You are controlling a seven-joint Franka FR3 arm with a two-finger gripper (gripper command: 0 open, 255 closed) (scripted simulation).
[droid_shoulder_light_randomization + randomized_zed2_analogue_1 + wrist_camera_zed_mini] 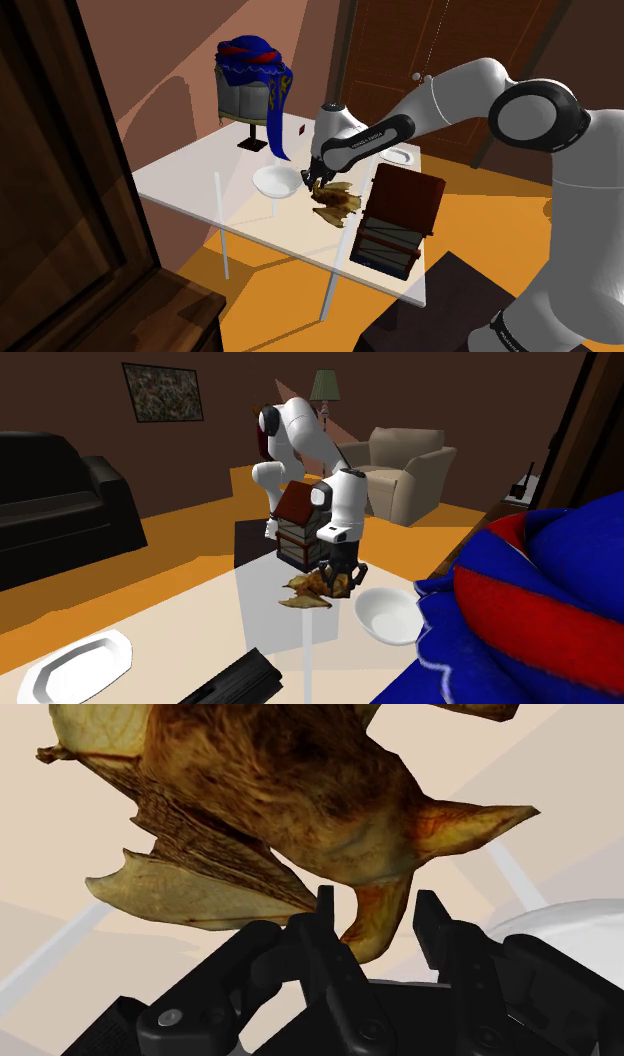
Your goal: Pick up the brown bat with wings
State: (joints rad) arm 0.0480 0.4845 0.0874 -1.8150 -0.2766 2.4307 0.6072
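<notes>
Bat (335,200) lies flat on the table (190,180), mid-surface and clear of every edge, just beside the bowl (275,181). Gripper (375,904) is down over it, fingers apart, straddling one lobe without pinching it. Approach looks done; closing and lifting are left.

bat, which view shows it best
The wrist view: the bat is close up, its brown body and wings plain, right at the gripper. The shoulder view shows it small on the table beside the bowl, partly under the gripper. The second exterior view shows it small too, below the gripper.
</notes>
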